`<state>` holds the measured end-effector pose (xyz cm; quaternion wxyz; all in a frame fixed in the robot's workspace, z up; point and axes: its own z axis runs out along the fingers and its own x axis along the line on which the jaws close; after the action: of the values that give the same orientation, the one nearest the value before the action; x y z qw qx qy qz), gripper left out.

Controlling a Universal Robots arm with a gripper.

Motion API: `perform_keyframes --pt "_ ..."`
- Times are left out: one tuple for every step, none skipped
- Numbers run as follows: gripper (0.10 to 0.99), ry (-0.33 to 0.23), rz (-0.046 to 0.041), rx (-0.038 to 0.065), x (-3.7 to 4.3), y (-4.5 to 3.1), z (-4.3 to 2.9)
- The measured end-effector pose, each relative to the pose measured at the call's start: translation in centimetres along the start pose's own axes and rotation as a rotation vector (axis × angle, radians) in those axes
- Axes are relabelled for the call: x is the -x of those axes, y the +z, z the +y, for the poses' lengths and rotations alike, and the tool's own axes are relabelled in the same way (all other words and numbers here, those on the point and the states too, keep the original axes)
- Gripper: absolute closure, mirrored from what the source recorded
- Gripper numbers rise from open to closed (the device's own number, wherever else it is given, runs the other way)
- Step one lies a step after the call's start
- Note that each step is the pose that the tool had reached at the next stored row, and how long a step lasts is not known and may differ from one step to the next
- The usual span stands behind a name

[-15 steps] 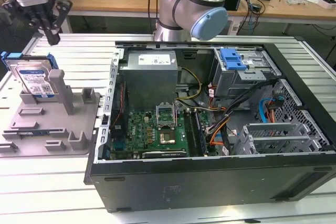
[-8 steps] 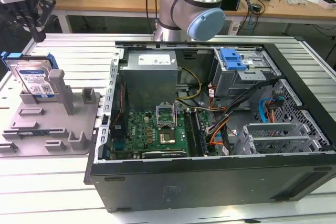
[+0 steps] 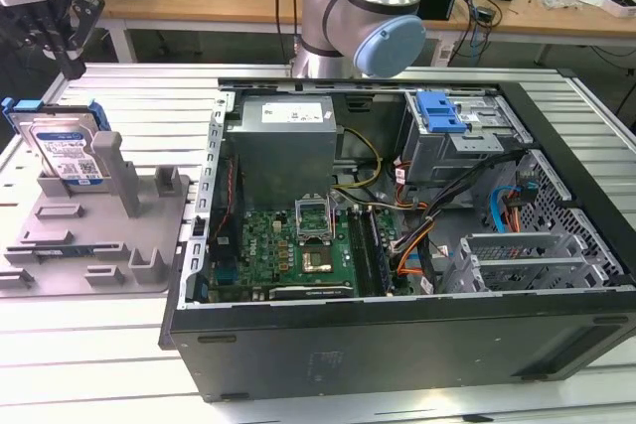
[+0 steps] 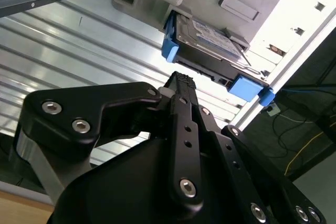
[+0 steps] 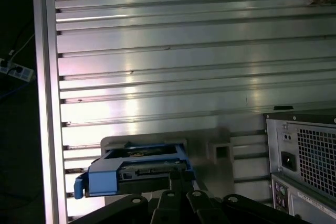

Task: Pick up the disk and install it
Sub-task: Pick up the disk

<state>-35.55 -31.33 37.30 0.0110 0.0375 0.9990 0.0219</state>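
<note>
The disk (image 3: 68, 151), a silvery hard drive with a white-and-blue label in a blue carrier bracket, stands on edge in a grey fixture (image 3: 99, 240) at the exterior view's left. My gripper (image 3: 75, 69) hangs just above the disk's top edge, apart from it, shut with nothing between its fingers. In the second wrist view the black fingertip (image 4: 181, 80) points at the disk (image 4: 210, 35) a short way off. In the first wrist view the disk (image 5: 136, 169) lies just past my gripper (image 5: 181, 179).
An open computer case (image 3: 397, 330) lies in the middle of the ribbed aluminium table (image 3: 89, 364), its corner in the first wrist view (image 5: 304, 150). Inside, a metal drive bay with a blue latch piece (image 3: 442, 111) sits at the far right. Cluttered benches stand behind.
</note>
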Motion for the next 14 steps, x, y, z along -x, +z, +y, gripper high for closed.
perform_keyframes --pt "0.980 0.000 0.0001 0.000 0.00 0.00 0.00" --pt "0.980 0.000 0.0002 0.000 0.00 0.00 0.00" --pt "0.980 0.000 0.0002 0.000 0.00 0.00 0.00" --pt "0.980 0.000 0.0002 0.000 0.00 0.00 0.00" --pt "0.980 0.000 0.0003 0.000 0.00 0.00 0.00" --pt "0.980 0.000 0.0004 0.000 0.00 0.00 0.00" --pt "0.980 0.000 0.0004 0.000 0.00 0.00 0.00" --pt "0.980 -0.002 0.0005 0.000 0.00 0.00 0.00" --pt "0.980 -0.019 0.0012 0.000 0.00 0.00 0.00" --pt "0.980 -0.036 0.0019 0.001 0.00 0.01 0.00" --pt "0.980 -0.081 0.0039 0.002 0.00 0.02 0.00" --pt "0.980 -0.153 0.0073 0.003 0.00 0.05 0.00" --pt "0.980 -0.192 0.0096 0.003 0.00 0.05 0.00" --pt "0.980 -0.217 0.0110 0.004 0.00 0.05 0.00"
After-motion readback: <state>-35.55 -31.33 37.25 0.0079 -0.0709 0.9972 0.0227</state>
